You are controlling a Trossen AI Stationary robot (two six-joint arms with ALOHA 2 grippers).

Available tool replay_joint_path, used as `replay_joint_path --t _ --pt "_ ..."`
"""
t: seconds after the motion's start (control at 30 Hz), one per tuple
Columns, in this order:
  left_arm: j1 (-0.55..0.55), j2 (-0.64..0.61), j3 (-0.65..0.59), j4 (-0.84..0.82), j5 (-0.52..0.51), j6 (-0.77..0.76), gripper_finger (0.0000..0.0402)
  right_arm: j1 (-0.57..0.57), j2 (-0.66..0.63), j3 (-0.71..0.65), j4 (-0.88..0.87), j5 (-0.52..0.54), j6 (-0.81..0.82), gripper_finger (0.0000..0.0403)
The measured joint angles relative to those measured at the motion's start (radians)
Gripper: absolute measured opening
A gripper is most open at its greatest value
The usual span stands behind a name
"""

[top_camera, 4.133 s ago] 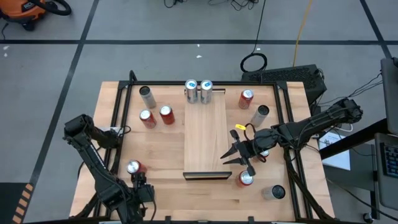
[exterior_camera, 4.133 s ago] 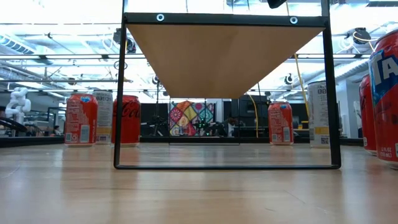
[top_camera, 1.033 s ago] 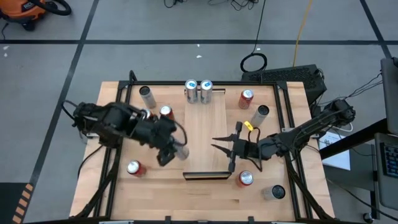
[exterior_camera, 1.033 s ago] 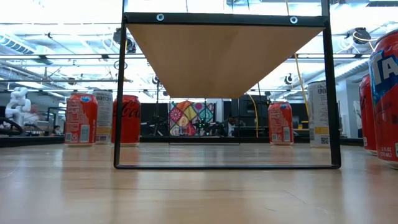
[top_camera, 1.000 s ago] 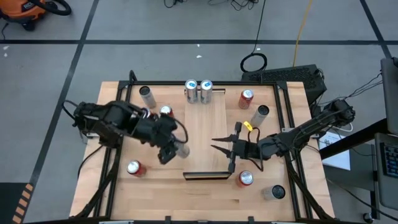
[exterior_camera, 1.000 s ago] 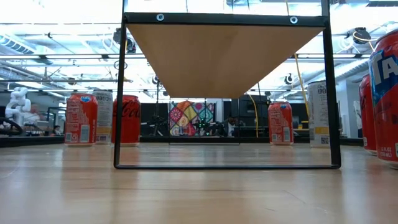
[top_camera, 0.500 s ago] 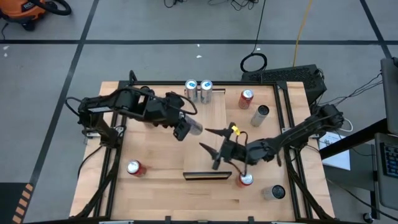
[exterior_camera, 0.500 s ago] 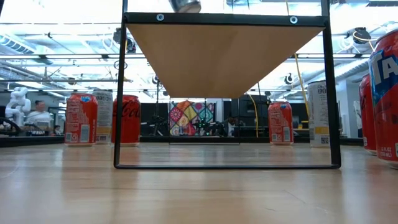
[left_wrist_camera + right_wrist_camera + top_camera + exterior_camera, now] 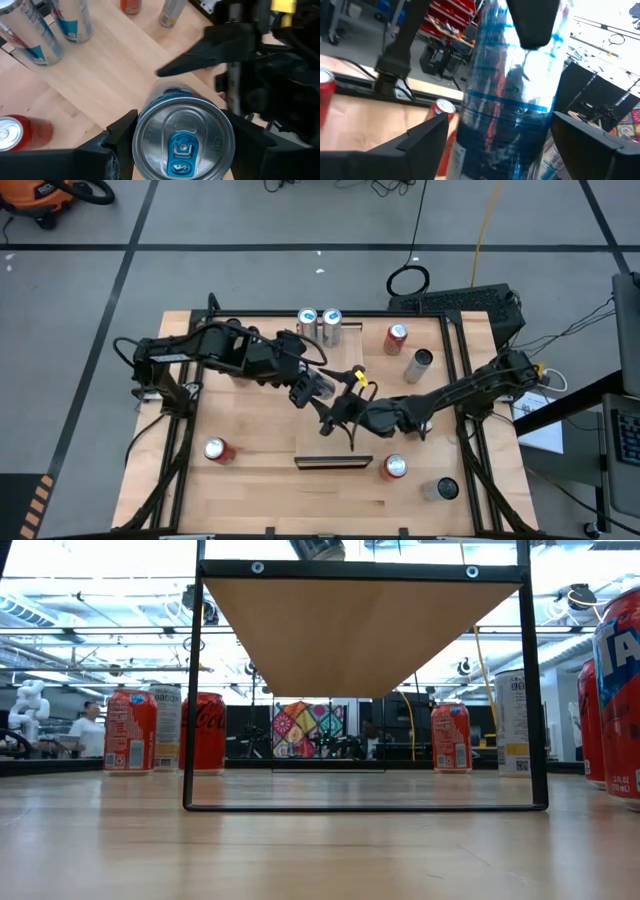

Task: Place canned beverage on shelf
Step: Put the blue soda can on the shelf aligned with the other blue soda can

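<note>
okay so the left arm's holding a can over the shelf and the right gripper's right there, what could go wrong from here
1. The left gripper holds the silver can tilted above the shelf; released early, it may fall and roll.
2. The right gripper, open around the can, could knock it loose.

From my station the only clear brand is the Coca-Cola script on a red can (image 9: pixel 203 732) standing on the tabletop in the low view. A big red can (image 9: pixel 620 690) at the right edge shows white letters, "TA", cut off. A white can (image 9: pixel 511 721) carries a QR code and small digits I cannot read.
</note>
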Motion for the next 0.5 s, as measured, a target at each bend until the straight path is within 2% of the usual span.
replay_joint_path --t 0.5 --pt "0.001 0.0 0.0 -0.001 -0.01 0.007 0.0226 -0.015 0.008 0.001 -0.025 0.0 0.012 0.0219"
